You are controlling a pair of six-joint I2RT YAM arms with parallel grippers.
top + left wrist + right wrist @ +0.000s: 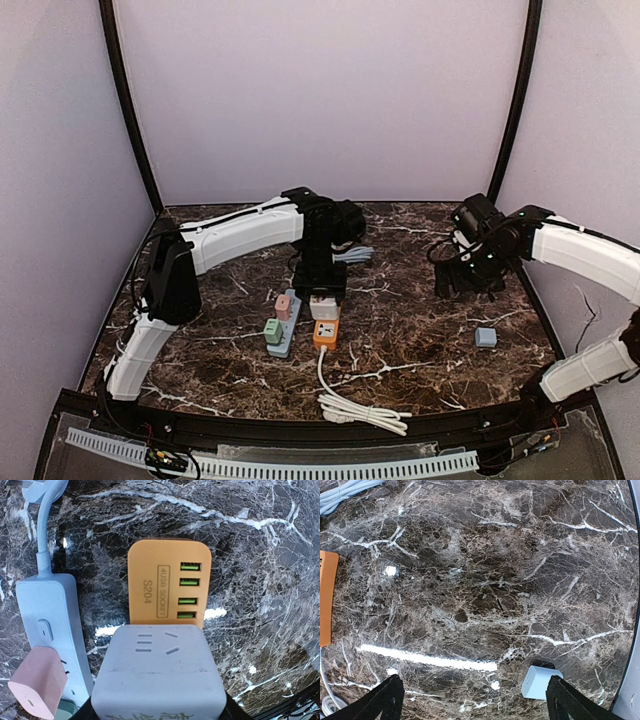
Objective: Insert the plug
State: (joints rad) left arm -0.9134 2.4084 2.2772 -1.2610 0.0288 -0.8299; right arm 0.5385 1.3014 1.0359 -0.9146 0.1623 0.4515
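My left gripper (320, 285) is shut on a grey-white cube plug (157, 675), which also shows in the top view (324, 306). Black fingers (230, 711) grip its two sides. The cube covers the middle of an orange USB socket block (167, 582), which lies mid-table (326, 333) with a white cable trailing from it. I cannot tell whether the cube is seated in it. My right gripper (470, 275) is open and empty above bare marble at the right; it shows wide open in its wrist view (475, 700).
A blue-grey power strip (50, 625) lies left of the orange block, carrying a pink plug (37, 682) and a green plug (272, 330). A small light-blue plug (537, 681) lies near my right finger, also seen in the top view (485, 337). A coiled white cable (360, 408) lies at the front edge.
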